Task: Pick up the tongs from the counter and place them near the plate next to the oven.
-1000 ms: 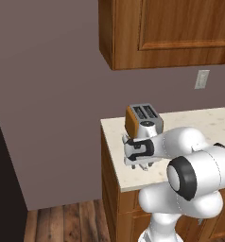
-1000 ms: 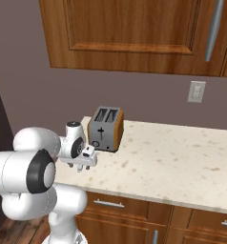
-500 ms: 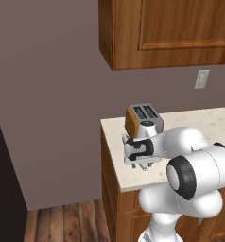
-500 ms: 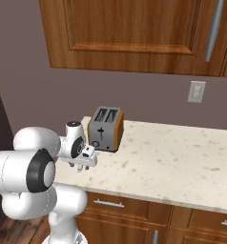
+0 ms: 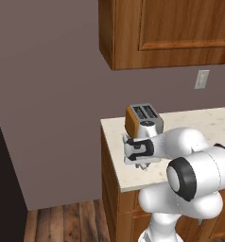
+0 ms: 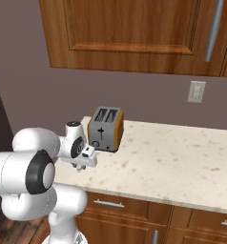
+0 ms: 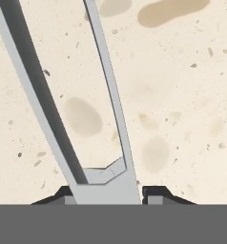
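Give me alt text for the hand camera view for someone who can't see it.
Close-up from the robot's hand: silver-grey tongs run up the frame from their joined end, which sits between the gripper's two dark fingertips at the bottom. The two narrow arms spread apart toward the top edge. Behind them lies beige speckled counter.

The beige speckled stone tabletop (image 6: pixel 182 157) sits over brown wooden cabinets (image 6: pixel 134 214), ending at a left-hand corner beside the grey-brown wall. A steel-and-orange two-slot toaster (image 6: pixel 106 127) stands upright on it near that corner, close to the wall. In the hand view, long slim silver-grey metal tongs (image 7: pixel 106 119) stretch across the speckled surface.
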You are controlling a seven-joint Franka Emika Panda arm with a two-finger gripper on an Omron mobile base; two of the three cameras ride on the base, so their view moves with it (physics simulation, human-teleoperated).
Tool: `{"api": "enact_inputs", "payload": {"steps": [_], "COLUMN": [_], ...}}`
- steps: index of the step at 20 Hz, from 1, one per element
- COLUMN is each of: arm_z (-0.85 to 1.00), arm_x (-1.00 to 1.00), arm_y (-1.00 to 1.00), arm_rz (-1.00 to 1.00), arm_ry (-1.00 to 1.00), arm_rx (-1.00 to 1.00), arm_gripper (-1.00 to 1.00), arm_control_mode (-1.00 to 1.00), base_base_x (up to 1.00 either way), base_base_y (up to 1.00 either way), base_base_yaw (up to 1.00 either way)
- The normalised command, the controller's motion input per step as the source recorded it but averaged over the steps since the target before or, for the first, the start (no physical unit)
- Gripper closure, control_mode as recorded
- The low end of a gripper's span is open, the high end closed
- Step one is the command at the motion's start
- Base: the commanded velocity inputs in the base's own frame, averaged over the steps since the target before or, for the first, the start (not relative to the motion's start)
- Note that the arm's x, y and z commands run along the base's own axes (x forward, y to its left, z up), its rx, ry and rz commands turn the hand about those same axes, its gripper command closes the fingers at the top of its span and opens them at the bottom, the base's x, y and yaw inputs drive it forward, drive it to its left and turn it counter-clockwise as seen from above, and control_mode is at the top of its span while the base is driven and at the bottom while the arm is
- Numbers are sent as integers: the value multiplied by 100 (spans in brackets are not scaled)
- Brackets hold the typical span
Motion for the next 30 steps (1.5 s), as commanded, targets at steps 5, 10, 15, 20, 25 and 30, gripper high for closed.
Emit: {"api": "enact_inputs", "payload": {"steps": [5, 10, 15, 20, 25, 30], "arm_z": [31, 100, 100, 100, 100, 94], "arm_x": [-2, -31, -36, -46, -48, -35], "arm_y": [7, 14, 5, 0, -10, -20], "arm_rz": [5, 16, 18, 14, 6, 1], "arm_ry": [2, -1, 0, 0, 0, -2], "arm_rx": [-3, 0, 0, 0, 3, 5], "arm_gripper": [100, 100, 100, 100, 100, 100], "arm_control_mode": [-100, -100, -100, -100, -100, -100], "base_base_x": [0, 0, 0, 0, 0, 0], "base_base_y": [0, 0, 0, 0, 0, 0], "base_base_yaw": [0, 0, 0, 0, 0, 0]}}
